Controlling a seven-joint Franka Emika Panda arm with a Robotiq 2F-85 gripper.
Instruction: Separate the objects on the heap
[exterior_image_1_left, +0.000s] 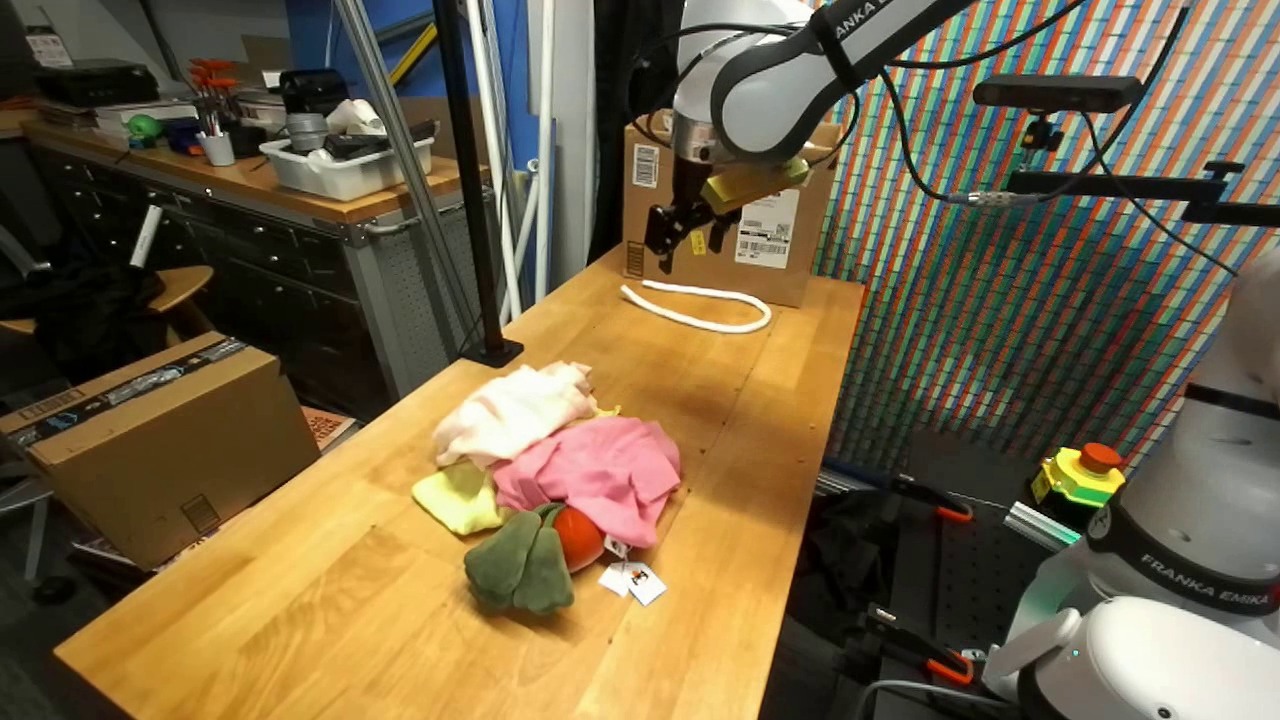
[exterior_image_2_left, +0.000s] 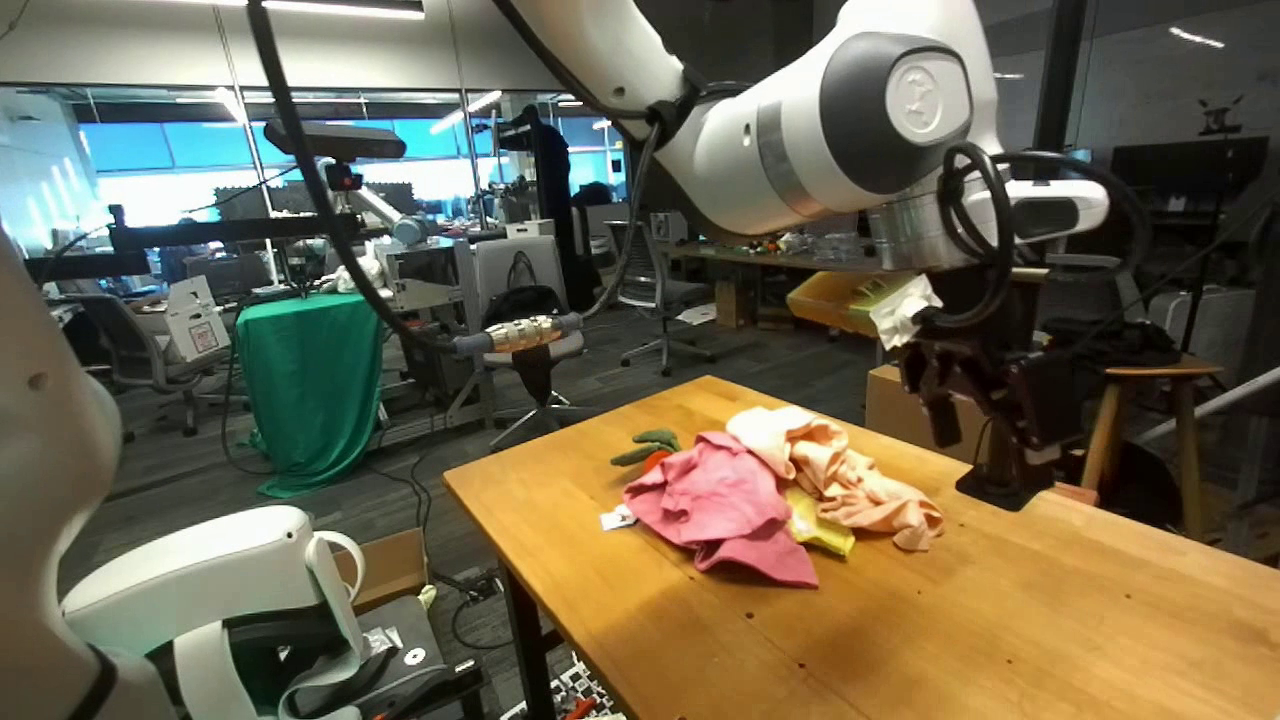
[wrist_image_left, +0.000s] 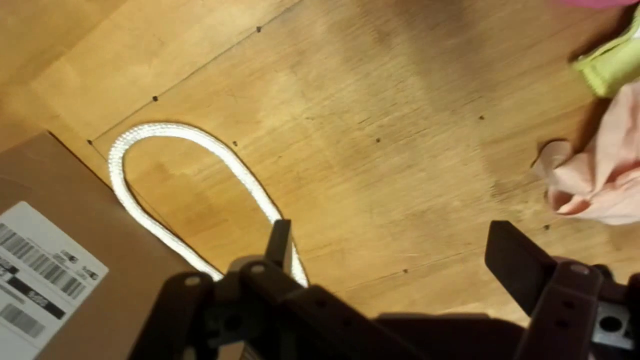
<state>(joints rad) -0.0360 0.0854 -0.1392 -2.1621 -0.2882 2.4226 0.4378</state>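
My claw (wrist_image_left: 390, 240) is spread apart and holds nothing, and the peach cloth (exterior_image_2_left: 845, 475), lying on the desk (exterior_image_2_left: 920, 630) and touching the pink cloth (exterior_image_2_left: 715, 500), is probably light and limp, so I should pinch its crumpled end farthest from the pink cloth.

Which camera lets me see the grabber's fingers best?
The wrist view: the two fingers of the gripper look big and close there, clearly spread apart. Both exterior views show them too, but smaller and dark, hanging above the table.
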